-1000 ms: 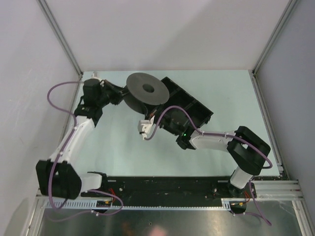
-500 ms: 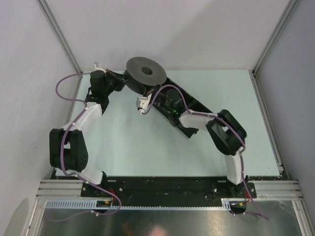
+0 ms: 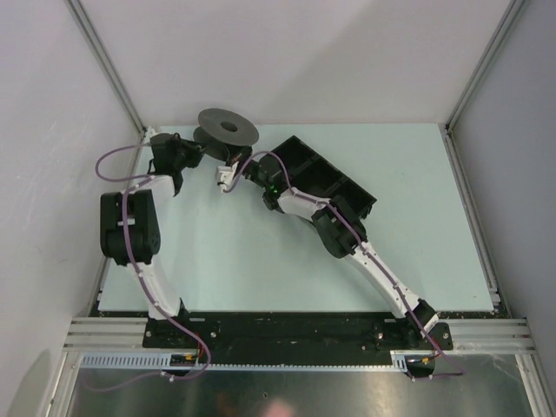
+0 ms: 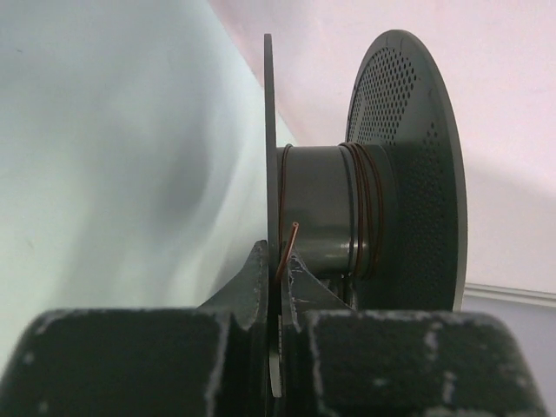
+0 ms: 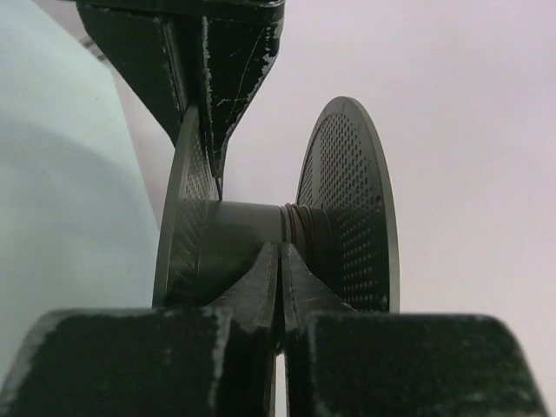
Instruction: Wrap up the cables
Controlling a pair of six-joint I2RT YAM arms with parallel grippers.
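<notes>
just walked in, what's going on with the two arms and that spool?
Both arms reach to the far left corner of the table, working on a dark grey spool. The left tool is shut on the edge of one flange, holding it. A few turns of thin coppery wire sit on the core, with a loose end poking up by that tool's tips. The right tool is shut, tips at the core; whether it pinches wire can't be seen. A black tray lies beside them.

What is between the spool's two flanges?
The spool's grey core, with a few turns of thin cable wound against the flange whose perforated face shows, in the left wrist view.
</notes>
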